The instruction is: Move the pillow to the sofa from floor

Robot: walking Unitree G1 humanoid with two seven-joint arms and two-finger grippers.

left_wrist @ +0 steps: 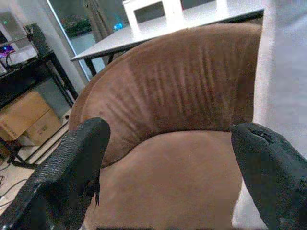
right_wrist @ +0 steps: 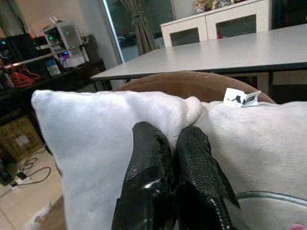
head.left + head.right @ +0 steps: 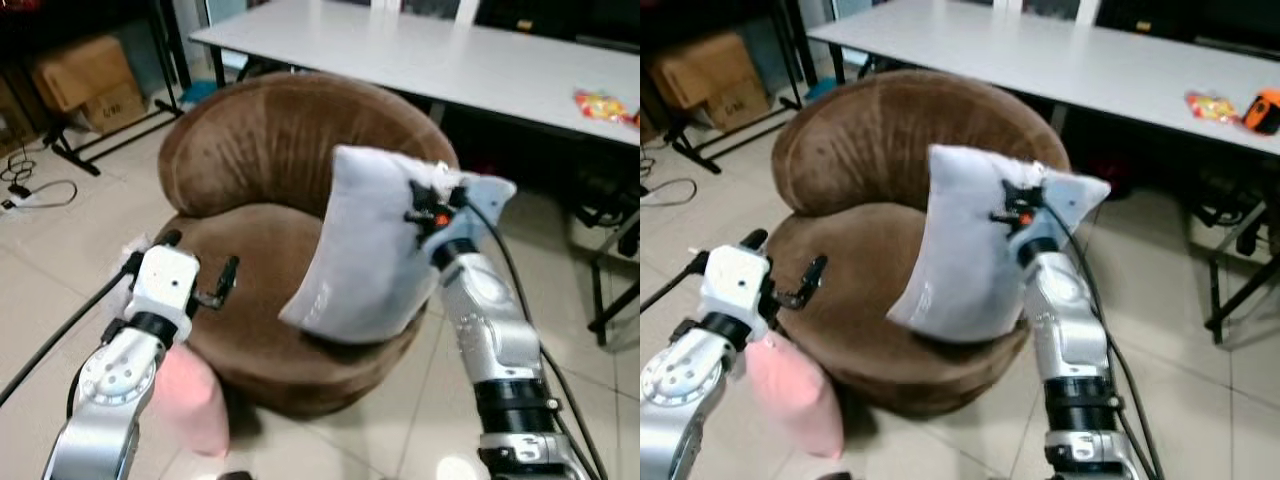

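A white pillow (image 3: 365,250) hangs from my right gripper over the right side of the round brown sofa (image 3: 270,140). My right gripper (image 3: 428,200) is shut on the pillow's top edge; in the right wrist view its two black fingers (image 2: 165,158) pinch a fold of the white fabric (image 2: 96,124). My left gripper (image 3: 200,270) is open with nothing between its fingers, over the left front of the sofa seat (image 1: 177,172). The pillow's edge (image 1: 283,62) shows beside it.
A pink cushion (image 3: 190,395) lies on the tiled floor under my left arm. Behind the sofa stands a long white table (image 3: 430,50) with a colourful packet (image 3: 605,105). Cardboard boxes (image 3: 85,80) and cables (image 3: 30,190) are at the far left.
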